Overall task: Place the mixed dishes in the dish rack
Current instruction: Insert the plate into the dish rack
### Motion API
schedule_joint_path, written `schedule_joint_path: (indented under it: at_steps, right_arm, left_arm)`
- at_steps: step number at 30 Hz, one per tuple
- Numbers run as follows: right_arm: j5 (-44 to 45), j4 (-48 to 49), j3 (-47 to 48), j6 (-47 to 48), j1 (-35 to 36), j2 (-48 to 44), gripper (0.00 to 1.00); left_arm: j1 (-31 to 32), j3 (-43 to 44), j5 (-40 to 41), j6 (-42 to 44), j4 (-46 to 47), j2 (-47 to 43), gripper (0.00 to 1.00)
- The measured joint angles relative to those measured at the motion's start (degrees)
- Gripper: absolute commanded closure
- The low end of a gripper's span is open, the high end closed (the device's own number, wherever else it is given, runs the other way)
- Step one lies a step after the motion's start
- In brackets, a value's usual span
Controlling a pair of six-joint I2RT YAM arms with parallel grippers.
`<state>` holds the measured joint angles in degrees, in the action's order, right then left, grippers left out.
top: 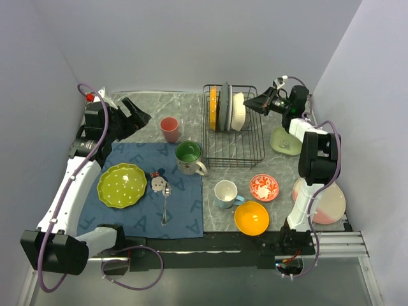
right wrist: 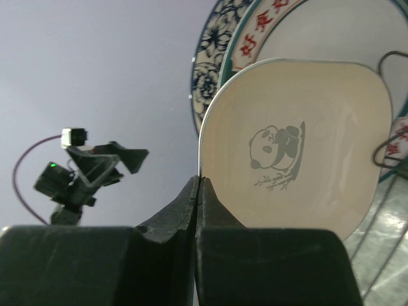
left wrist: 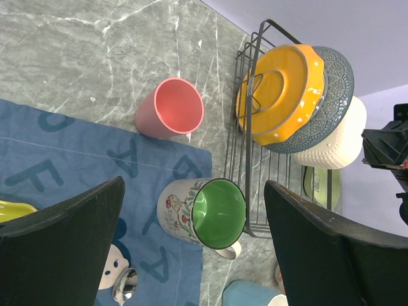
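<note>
The black wire dish rack (top: 233, 137) holds an orange scalloped plate (top: 213, 108), a grey plate (top: 223, 105) and a cream bowl (top: 238, 112), all on edge. My right gripper (top: 250, 104) is shut on the bowl's rim (right wrist: 210, 127); the panda-printed inside of the bowl (right wrist: 299, 146) fills the right wrist view. My left gripper (left wrist: 194, 186) hangs open high to the left of the green-lined mug (left wrist: 217, 212), with the pink cup (left wrist: 171, 108) lying beyond it. A lime-green plate (top: 122, 185) sits on the blue mat (top: 185, 204).
In front of the rack stand a pale blue mug (top: 225, 193), a red-patterned dish (top: 264, 187) and an orange bowl (top: 251, 217). A pink plate (top: 322, 203) and a pale green dish (top: 284, 141) lie by the right arm. A spoon (top: 165, 203) and a small figure dish (top: 157, 183) rest on the mat.
</note>
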<state>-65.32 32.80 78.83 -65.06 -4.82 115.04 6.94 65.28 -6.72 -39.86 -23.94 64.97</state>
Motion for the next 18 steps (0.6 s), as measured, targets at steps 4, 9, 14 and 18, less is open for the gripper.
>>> schedule_joint_path:
  at_steps: [4,9,14,18]
  right_arm:
    - [1.07,-5.68,1.44,4.52,-0.04,0.00,1.00]
    - [2.89,-12.63,4.48,9.57,-0.11,0.02,1.00]
    - [4.61,-19.93,9.29,14.10,0.09,1.60,0.97]
    - [6.78,-25.14,13.35,17.55,0.24,4.09,0.98]
  left_arm:
    - [0.00,0.00,0.00,-0.02,0.02,0.00,0.03]
    - [0.00,0.00,-0.02,-0.04,0.02,0.00,0.03]
    - [0.00,0.00,-0.02,-0.07,0.04,0.00,0.03]
    - [0.00,0.00,-0.02,-0.09,0.04,0.00,0.03]
